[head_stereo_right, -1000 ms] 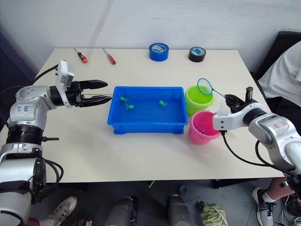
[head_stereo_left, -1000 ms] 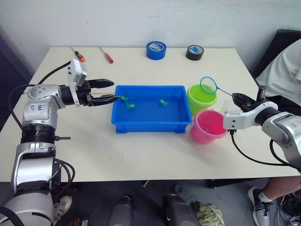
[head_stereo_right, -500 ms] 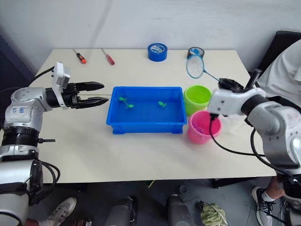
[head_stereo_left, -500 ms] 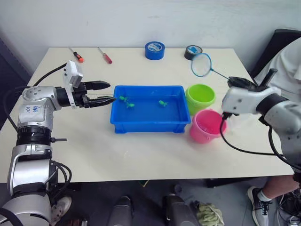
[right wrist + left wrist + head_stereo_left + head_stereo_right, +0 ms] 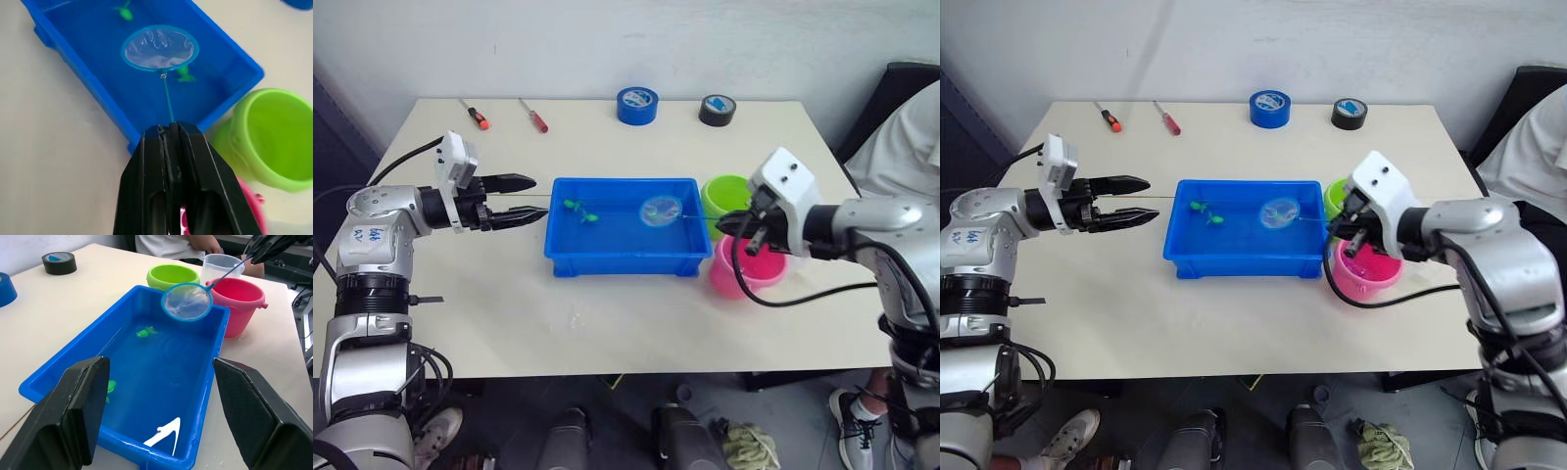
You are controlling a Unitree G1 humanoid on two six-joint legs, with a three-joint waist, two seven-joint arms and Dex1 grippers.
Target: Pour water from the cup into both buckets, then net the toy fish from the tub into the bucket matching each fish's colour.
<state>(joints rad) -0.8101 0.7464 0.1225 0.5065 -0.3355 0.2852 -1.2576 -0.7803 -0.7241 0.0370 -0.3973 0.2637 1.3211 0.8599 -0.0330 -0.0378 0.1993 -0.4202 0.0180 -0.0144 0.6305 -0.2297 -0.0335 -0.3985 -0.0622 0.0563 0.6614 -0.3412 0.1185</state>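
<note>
The right hand [image 5: 168, 131] is clamped on the thin handle of the net [image 5: 159, 48], whose hoop hangs over the right part of the blue tub [image 5: 607, 257], above the green fish [image 5: 185, 75] there. The left hand [image 5: 527, 200] hovers just left of the tub, fingers spread and empty. The left wrist view alone reveals the clear cup [image 5: 221, 265], behind the pink bucket [image 5: 238, 296] and beside the green bucket [image 5: 172, 275]; from the head the right arm hides it. Two more green fish [image 5: 578, 209] lie at the tub's far left, inside it.
</note>
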